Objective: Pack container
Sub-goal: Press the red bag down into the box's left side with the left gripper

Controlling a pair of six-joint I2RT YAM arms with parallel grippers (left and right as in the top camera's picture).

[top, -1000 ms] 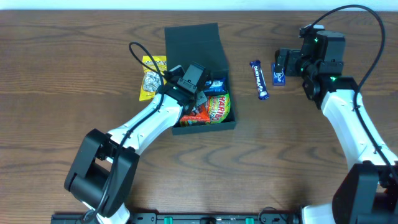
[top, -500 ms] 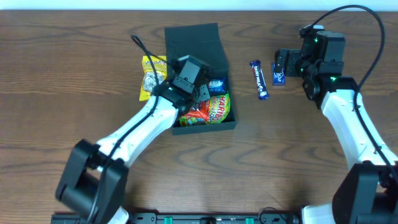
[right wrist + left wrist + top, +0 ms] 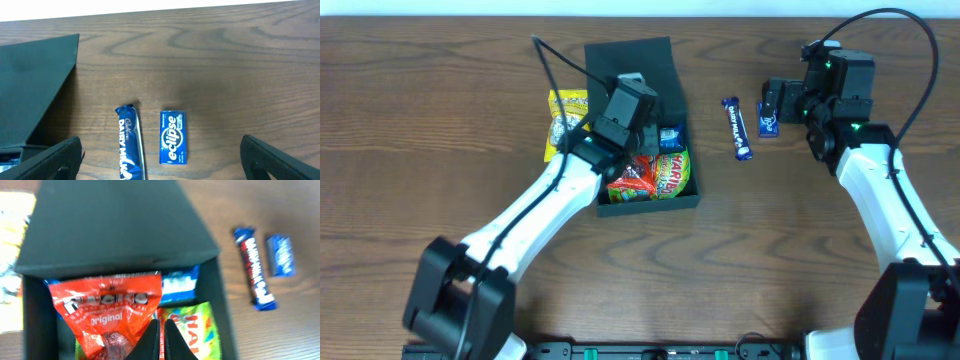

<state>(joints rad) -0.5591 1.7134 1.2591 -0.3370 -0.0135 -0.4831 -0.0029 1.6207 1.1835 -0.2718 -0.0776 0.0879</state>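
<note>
- Container (image 3: 632, 65): in the overhead view the left arm (image 3: 545, 200) covers the left half of its interior; the right wrist view cuts it at the left edge.
- Red packet (image 3: 107, 305), inside the container: lower end cut by the left wrist view's bottom edge; brand lettering blurred.
- Blue-and-white packet (image 3: 177, 282), at the container's back wall: largely under the red packet; print unreadable.
- Haribo packet (image 3: 192, 330), inside the container: name cut off below.
- Dairy Milk bar (image 3: 129, 145), right of the container: lower end cut off in the right wrist view.

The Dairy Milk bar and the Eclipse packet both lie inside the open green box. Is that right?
Not inside: the Dairy Milk bar and Eclipse packet both lie on the table beside the open green box; see the right wrist view.
</note>
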